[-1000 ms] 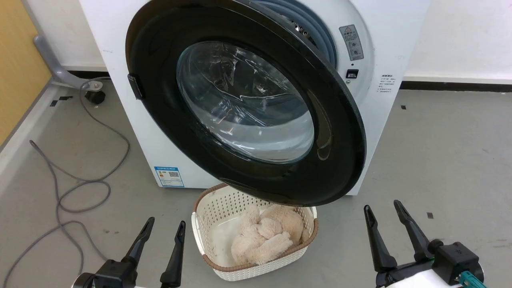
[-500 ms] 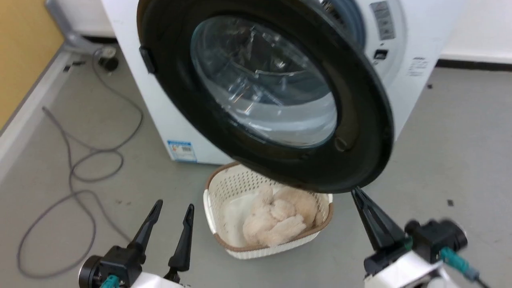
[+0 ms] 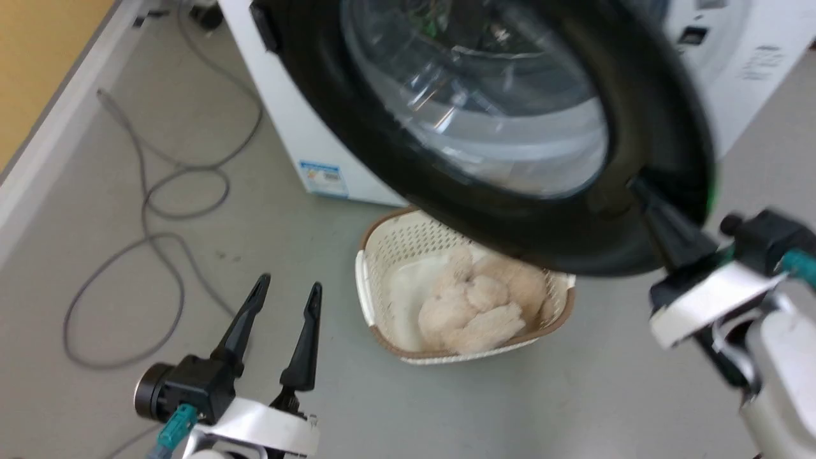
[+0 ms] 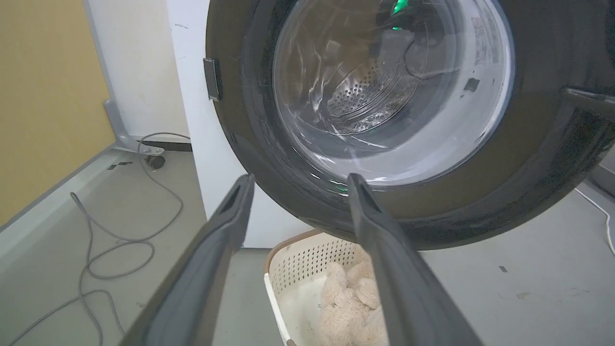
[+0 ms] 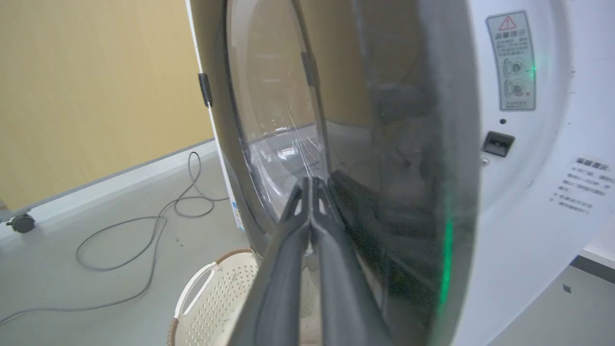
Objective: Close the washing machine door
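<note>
Head view has shifted because the body leaned in, so I discount that. The real change is my right tool [image 3: 637,186], which has come up from low on the right to the outer face of the large round black washing machine door with its bulging clear glass window [image 3: 497,108], near the free edge. Its two long dark fingers have gone from spread to pressed together, holding nothing. The picture is smeared there, so I cannot swear the tips touch the black rim. The door stands partly open, its free edge off the white front-loading washing machine [image 3: 287,121], above the cream perforated plastic basket [image 3: 408,245]. I judge the closing push is being set up. My right forearm angles up and inward. The left tool [image 3: 288,285] hovers low over the floor, fingers well apart, empty.
</note>
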Motion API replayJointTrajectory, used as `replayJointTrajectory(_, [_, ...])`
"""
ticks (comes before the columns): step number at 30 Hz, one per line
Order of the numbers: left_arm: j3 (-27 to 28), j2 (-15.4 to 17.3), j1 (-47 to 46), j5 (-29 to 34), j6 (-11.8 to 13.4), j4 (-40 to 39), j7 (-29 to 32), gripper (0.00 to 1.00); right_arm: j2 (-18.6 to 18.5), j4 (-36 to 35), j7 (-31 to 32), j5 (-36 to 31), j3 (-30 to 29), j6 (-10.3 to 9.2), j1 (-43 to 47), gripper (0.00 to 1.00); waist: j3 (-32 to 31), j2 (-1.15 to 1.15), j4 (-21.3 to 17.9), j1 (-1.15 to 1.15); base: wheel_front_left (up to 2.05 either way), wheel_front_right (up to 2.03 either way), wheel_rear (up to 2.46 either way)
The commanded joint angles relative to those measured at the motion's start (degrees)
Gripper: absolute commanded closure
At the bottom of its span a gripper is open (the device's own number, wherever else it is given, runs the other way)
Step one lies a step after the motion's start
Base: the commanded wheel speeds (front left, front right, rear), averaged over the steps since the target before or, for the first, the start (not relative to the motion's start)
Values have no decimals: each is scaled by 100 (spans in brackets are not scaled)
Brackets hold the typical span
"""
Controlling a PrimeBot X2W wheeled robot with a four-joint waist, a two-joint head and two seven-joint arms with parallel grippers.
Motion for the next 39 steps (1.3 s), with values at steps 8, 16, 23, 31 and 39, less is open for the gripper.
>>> replayJointTrajectory(8, [-56, -118, -392, -25, -35, -90, -30, 0, -383, 615, 335, 412, -264, -15, -998, 100, 601, 0, 340, 0, 0, 0, 0])
replayJointTrajectory(16, [-116, -182, -585, -67, -39, -94, -30, 0, -422, 1293, 703, 594, -740, -15, -1882, 100, 934, 0, 515, 0, 0, 0, 0])
replayJointTrajectory(23, [-150, -206, -706, -106, -40, -73, -30, 0, -409, 1886, 942, 625, -986, -15, -2567, 100, 1110, 0, 619, 0, 0, 0, 0])
replayJointTrajectory(31, [-151, -236, -776, -136, -40, -42, -30, 0, -353, 2449, 939, 405, -1371, -15, -3105, 100, 1204, 0, 683, 0, 0, 0, 0])
replayJointTrajectory(39, [-119, -255, -758, -103, -40, 9, -30, 0, -218, 2754, 789, 224, -1524, -15, -3233, 100, 1097, 0, 651, 0, 0, 0, 0])
